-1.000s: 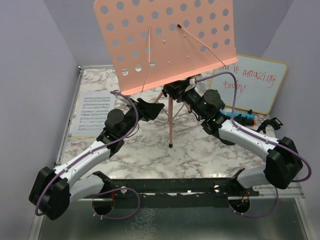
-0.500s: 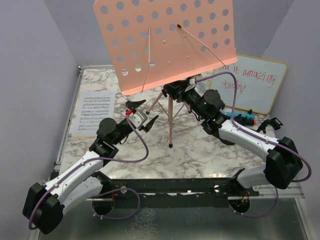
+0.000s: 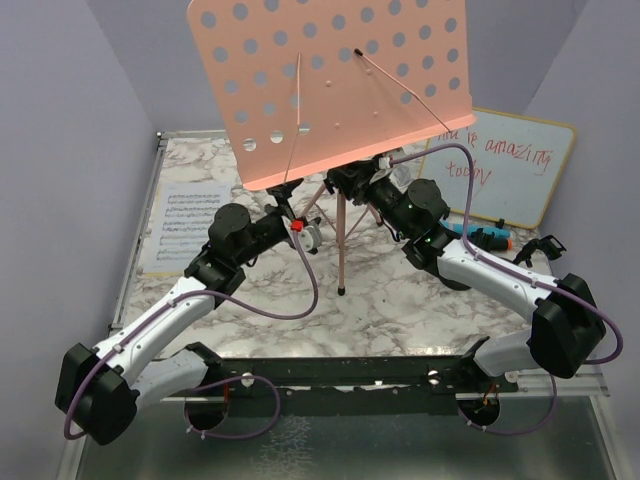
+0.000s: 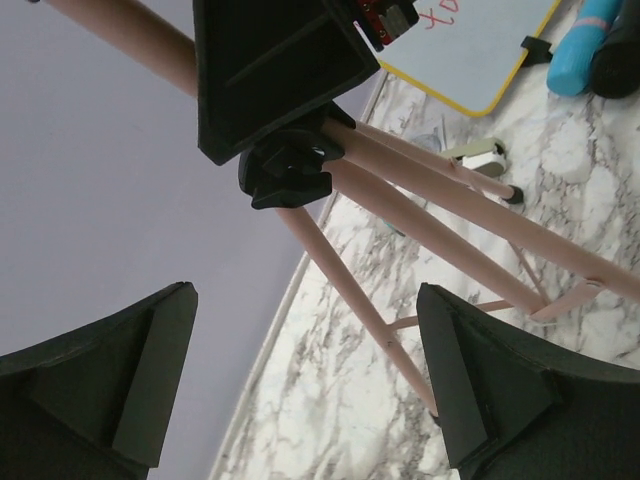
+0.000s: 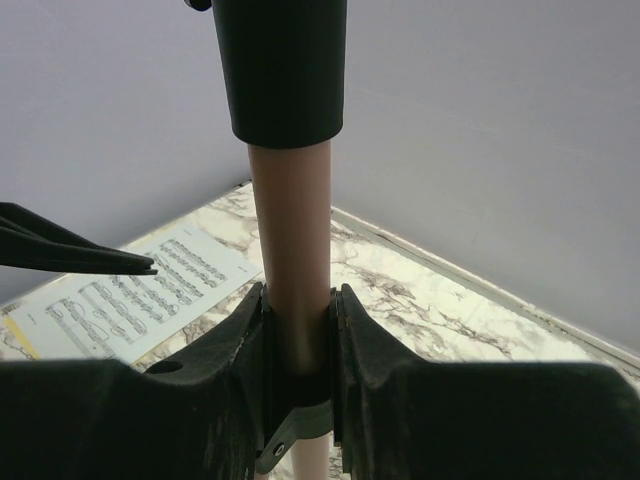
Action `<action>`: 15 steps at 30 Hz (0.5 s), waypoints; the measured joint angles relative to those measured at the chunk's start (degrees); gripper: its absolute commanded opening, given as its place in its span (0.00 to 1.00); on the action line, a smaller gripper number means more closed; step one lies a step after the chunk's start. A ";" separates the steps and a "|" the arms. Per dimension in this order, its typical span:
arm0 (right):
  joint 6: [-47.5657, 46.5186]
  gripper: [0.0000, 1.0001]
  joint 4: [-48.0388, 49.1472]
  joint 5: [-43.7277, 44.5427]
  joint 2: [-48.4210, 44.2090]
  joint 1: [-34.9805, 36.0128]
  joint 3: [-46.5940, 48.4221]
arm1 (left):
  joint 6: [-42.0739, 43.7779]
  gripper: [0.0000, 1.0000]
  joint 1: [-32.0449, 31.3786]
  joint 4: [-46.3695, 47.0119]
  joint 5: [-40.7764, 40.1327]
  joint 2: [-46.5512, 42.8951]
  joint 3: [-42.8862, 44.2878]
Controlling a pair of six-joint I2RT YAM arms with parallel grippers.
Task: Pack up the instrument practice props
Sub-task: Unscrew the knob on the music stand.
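Pink perforated metal, the music rack (image 3: pixel 330 85) stands on its tripod legs (image 4: pixel 440 232) at the far middle of the marble table (image 3: pixel 400 300). The right gripper (image 5: pixel 297 320) is clamped tight on the rack's upright pole (image 5: pixel 290 220). The left gripper (image 4: pixel 300 390) hovers just left of the legs, fingers spread wide, holding nothing. Sheet music (image 3: pixel 190 225) lies flat at the far left. A blue microphone (image 3: pixel 490 240) lies on the right, just near of the whiteboard (image 3: pixel 510 165).
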 measured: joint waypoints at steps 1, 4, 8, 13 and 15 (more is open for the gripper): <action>0.00 0.00 0.00 0.00 0.00 0.00 0.00 | 1.49 0.95 0.00 -0.35 0.13 0.42 0.46; 0.00 0.00 0.00 -0.02 0.00 0.00 0.00 | 6.12 0.87 -0.20 -1.36 0.24 1.86 1.90; 0.00 0.00 0.00 -0.02 0.00 0.00 0.00 | 10.64 0.75 -1.33 -1.84 0.24 3.65 3.52; 0.00 0.00 0.00 -0.15 0.00 0.00 0.00 | 15.32 0.71 -3.32 -2.05 0.20 6.08 5.27; -0.02 0.00 -0.02 -0.24 0.00 0.00 0.00 | 16.37 0.67 -3.69 -2.05 0.17 7.19 6.05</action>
